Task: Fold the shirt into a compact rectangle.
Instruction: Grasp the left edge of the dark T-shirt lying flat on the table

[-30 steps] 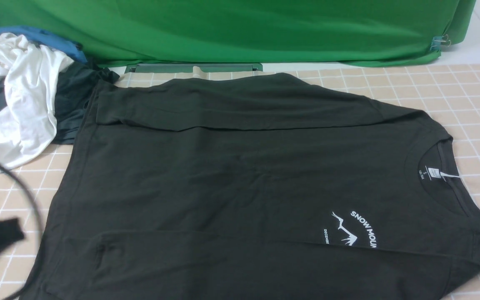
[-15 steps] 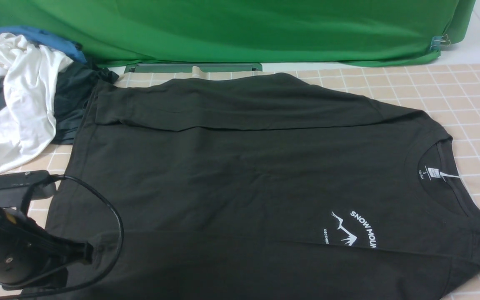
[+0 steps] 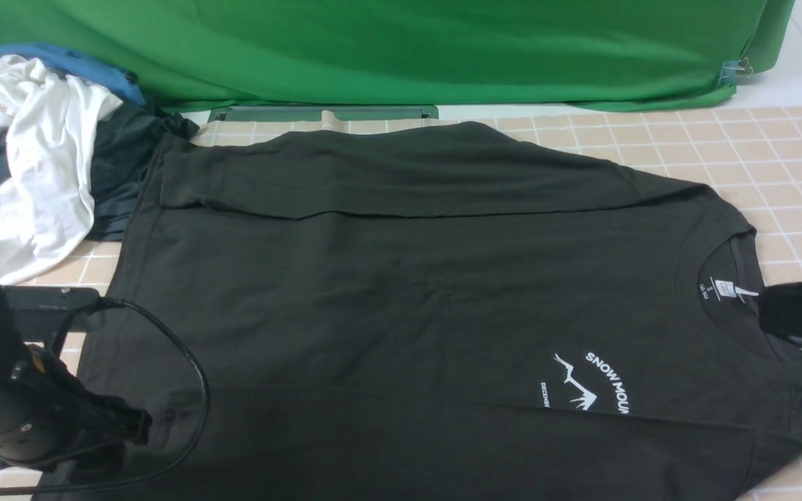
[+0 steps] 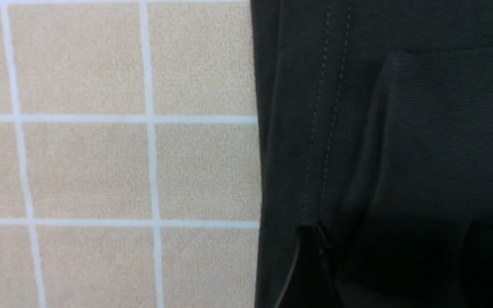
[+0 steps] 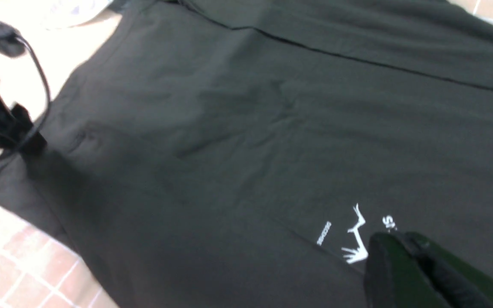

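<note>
The black shirt (image 3: 401, 292) lies flat on the tiled cloth, collar and white neck label (image 3: 723, 287) to the right, hem to the left. Both sleeves are folded in over the body. The white mountain print (image 3: 592, 383) shows near the collar. My left gripper (image 3: 143, 426) sits low over the near hem corner. In the left wrist view it (image 4: 396, 273) is open, its dark fingers (image 4: 313, 265) straddling stitched hem (image 4: 323, 128) and the folded sleeve end. My right gripper (image 3: 764, 311) reaches in beside the collar. It (image 5: 400, 241) is shut, empty, well above the table.
A pile of white (image 3: 32, 160), blue and dark grey garments (image 3: 119, 174) lies at the back left, touching the shirt's far hem corner. A green backdrop (image 3: 401, 49) hangs behind. Tiled cloth (image 3: 791, 153) is bare right of the collar and left of the hem (image 4: 79, 167).
My left arm has swung in from the left edge to the shirt's near hem corner. My right gripper has come into view from the right, next to the collar. The shirt has not moved.
</note>
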